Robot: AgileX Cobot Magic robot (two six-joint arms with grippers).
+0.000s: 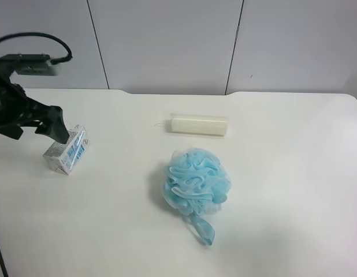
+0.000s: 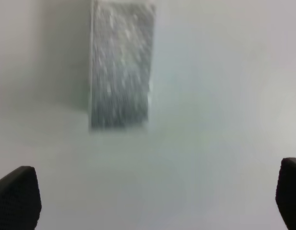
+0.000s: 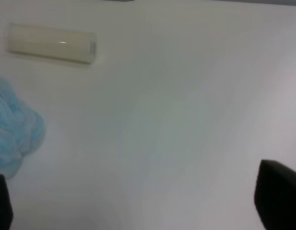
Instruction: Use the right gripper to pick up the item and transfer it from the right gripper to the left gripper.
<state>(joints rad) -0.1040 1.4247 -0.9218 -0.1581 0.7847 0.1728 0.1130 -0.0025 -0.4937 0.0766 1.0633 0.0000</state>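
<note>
Left gripper above carton (jaws spread wide).

item: printed paperboard carton, smooth with a slight sheen; its end face, just ahead of the left gripper, looks silvery-grey and speckled, like foil.
sponge: fluffy pale-blue mesh, ruffled, with a slightly shiny ribbon loop.
bar: cream-white, smooth, faintly glossy, perhaps wrapped in clear film.
table: white, matt, smooth.
left gripper: matt black; finger pads finely textured.
right gripper: matt black.
</note>
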